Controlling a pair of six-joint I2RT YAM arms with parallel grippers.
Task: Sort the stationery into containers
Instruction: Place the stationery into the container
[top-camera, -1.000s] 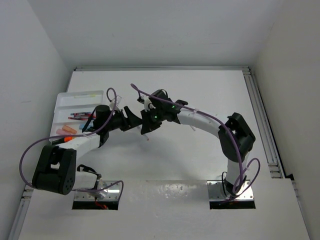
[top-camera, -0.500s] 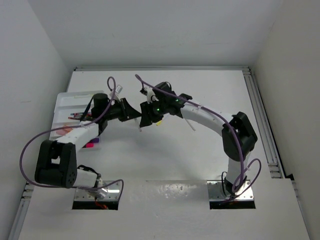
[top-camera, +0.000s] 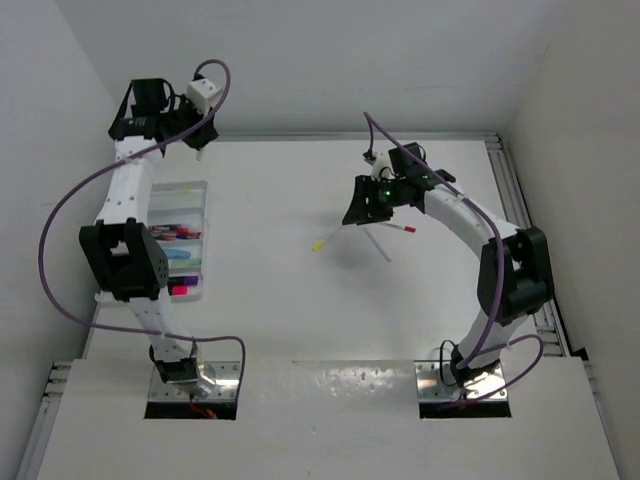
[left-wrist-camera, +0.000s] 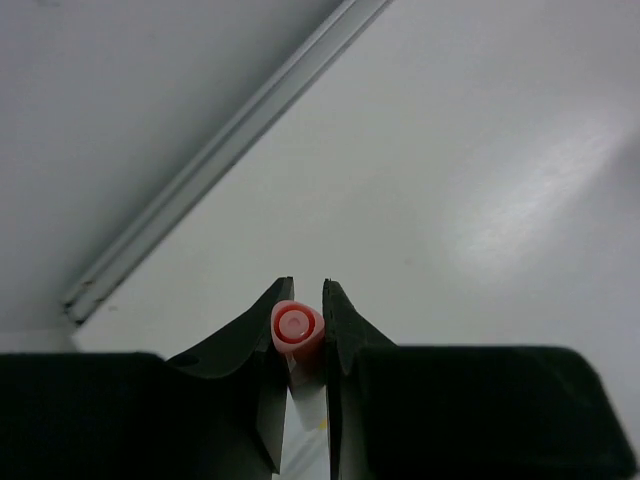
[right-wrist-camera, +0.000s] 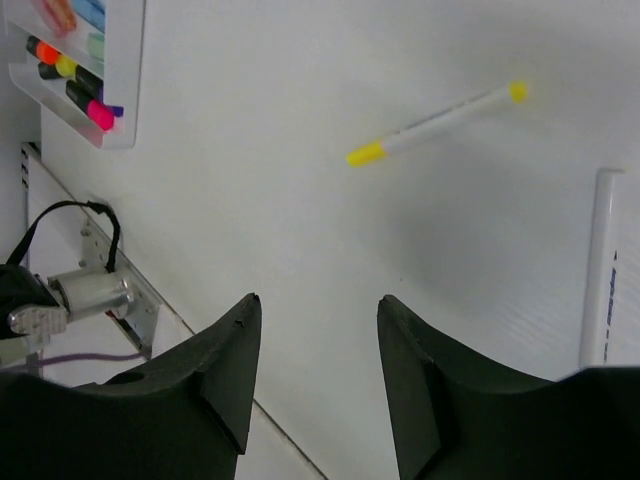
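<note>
Upper left, the left gripper (left-wrist-camera: 306, 294) pinches an orange-ended pen (left-wrist-camera: 297, 326). The right gripper (right-wrist-camera: 317, 308) is part open above the yellow pen (right-wrist-camera: 437, 122) at centre.

The left arm (top-camera: 125, 200) is reared up tall from its base at the near left, its links stacked one over another. Its wrist tips over the far left corner of the desk (top-camera: 300, 300). The left pincer (top-camera: 196, 135) is up there, jaws pinched tight on a red-ended pen (left-wrist-camera: 297, 328), seen end-on between the fingers. The right arm (top-camera: 470, 225) bows out to the right from its base, elbow high, forearm reaching back in toward the middle. The right pincer (top-camera: 355, 210) points down and leftward, fingers (right-wrist-camera: 225, 350) spread apart with nothing between them.
</note>
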